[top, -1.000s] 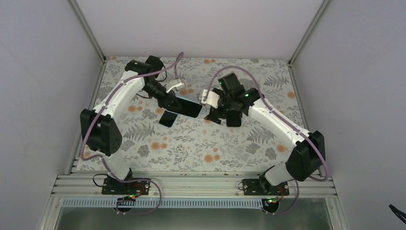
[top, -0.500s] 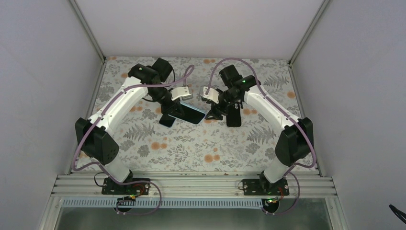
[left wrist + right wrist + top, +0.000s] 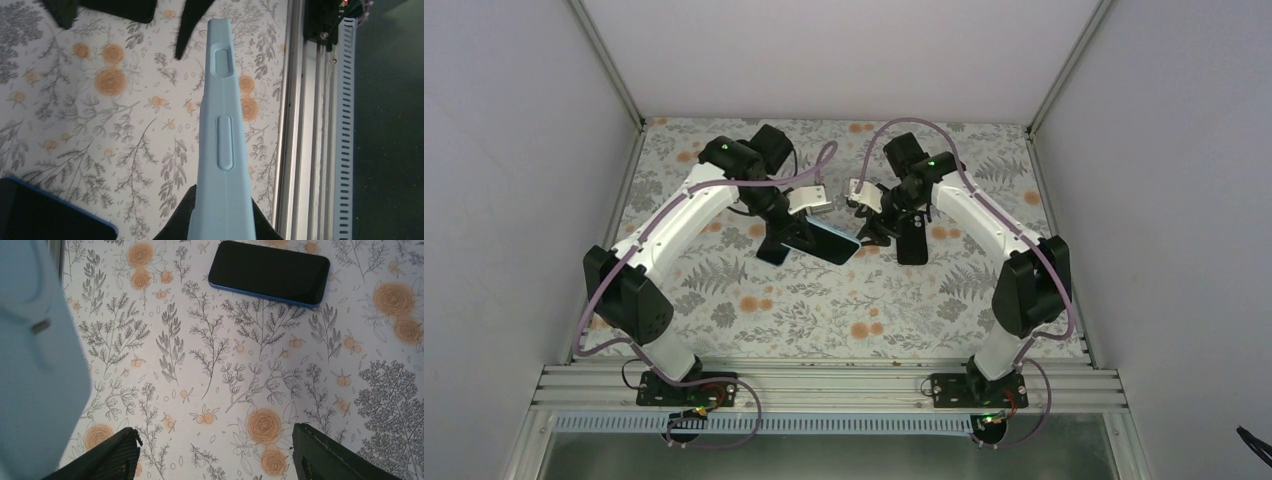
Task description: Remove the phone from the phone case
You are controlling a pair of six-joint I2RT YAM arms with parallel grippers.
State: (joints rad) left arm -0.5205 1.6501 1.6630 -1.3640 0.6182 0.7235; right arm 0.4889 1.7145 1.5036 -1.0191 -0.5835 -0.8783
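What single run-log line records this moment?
left fingers: shut on light blue case, held above table | right fingers: open, holding nothing | blue-rimmed phone: flat on table, screen up

L arm (image 3: pixel 679 215) and R arm (image 3: pixel 984 225) reach fwd, elbows out, wrists turned inward, near each other. L gripper (image 3: pixel 220 222) clamped on phone case (image 3: pixel 220 125); R gripper (image 3: pixel 215 455) spread wide.

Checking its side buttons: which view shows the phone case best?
Left wrist: the phone case stands edge-on mid-frame, both button bumps sharp. Right wrist catches only a blurred part; top external shows it small, from above.
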